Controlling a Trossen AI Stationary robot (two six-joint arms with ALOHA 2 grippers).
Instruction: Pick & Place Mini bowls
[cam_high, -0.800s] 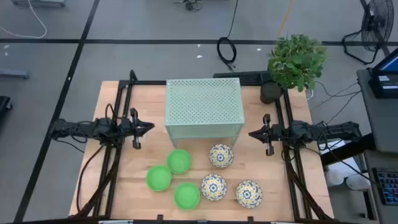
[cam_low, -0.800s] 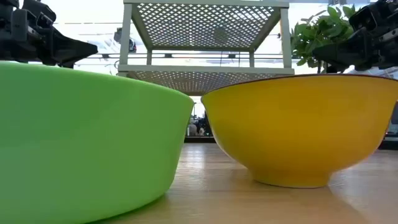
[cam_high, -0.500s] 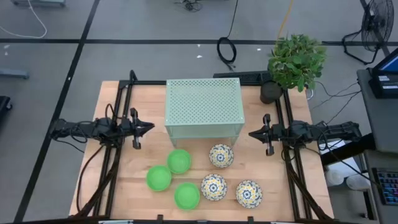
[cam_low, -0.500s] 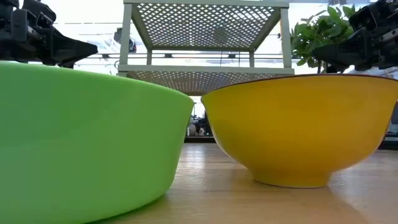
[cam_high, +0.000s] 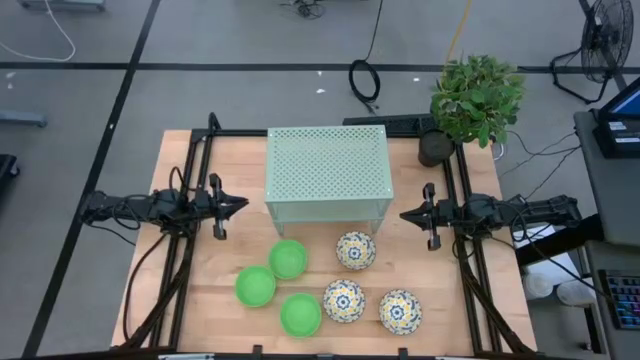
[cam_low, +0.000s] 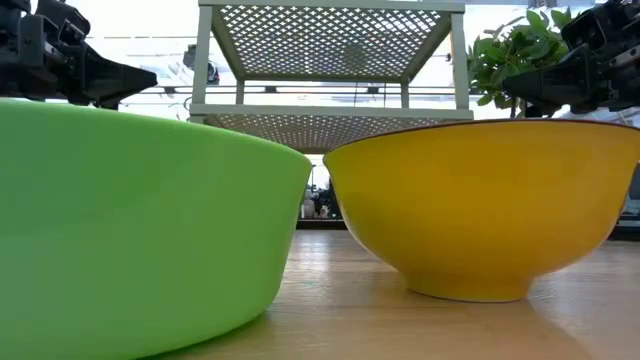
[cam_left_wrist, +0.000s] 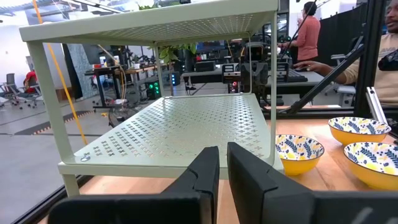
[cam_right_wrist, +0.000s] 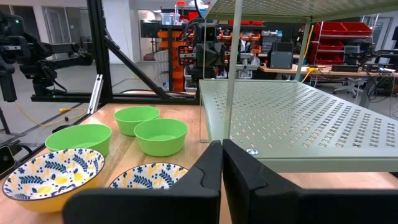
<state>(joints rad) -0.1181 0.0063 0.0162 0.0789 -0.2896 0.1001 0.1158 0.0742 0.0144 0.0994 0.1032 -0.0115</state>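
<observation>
Six mini bowls sit on their bases on the near half of the table. Three plain green ones (cam_high: 288, 258) (cam_high: 255, 286) (cam_high: 301, 314) are grouped left of three floral ones (cam_high: 355, 250) (cam_high: 344, 300) (cam_high: 400, 311). My left gripper (cam_high: 240, 204) hovers shut at the left side of the pale green perforated stand (cam_high: 328, 175). My right gripper (cam_high: 405, 213) hovers shut at the stand's right side. Each points level toward the stand and touches nothing. The low view is filled by one green bowl (cam_low: 130, 220) and the yellow outside of a floral bowl (cam_low: 490, 210).
A potted plant (cam_high: 476, 100) stands at the table's far right corner. Black frame rails (cam_high: 190, 200) (cam_high: 462, 200) run along both table sides. Bare wood lies between the stand and the bowls. People (cam_left_wrist: 308, 37) show at desks in the room beyond the table.
</observation>
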